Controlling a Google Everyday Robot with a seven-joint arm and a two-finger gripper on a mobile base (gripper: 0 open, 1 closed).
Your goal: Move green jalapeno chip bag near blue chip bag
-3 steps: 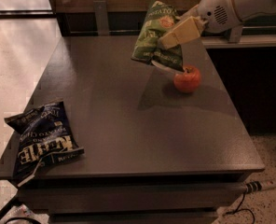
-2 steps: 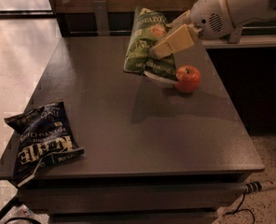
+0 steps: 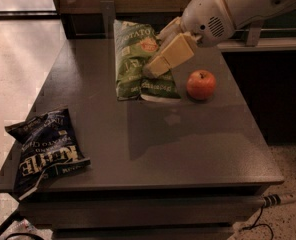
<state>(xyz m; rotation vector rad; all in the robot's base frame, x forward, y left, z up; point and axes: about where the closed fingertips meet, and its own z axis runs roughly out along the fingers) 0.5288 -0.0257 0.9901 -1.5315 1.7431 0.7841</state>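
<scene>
In the camera view, two chip bags are counted and one apple point(image 3: 201, 84). The green jalapeno chip bag point(image 3: 132, 59), marked "POTATO", is clamped between the jaws of the gripper point(image 3: 153, 70) over the table's point(image 3: 188, 144) far side. The blue chip bag point(image 3: 45, 146), lettered "Kettle", is laid at the near left corner, well apart.

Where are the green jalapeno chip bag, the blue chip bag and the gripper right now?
green jalapeno chip bag point(image 3: 130, 66): camera view, its green front panel.
blue chip bag point(image 3: 47, 149): camera view, its white lettering.
gripper point(image 3: 157, 64): camera view, midway between fingertips, clamped on the green bag's right half.
</scene>
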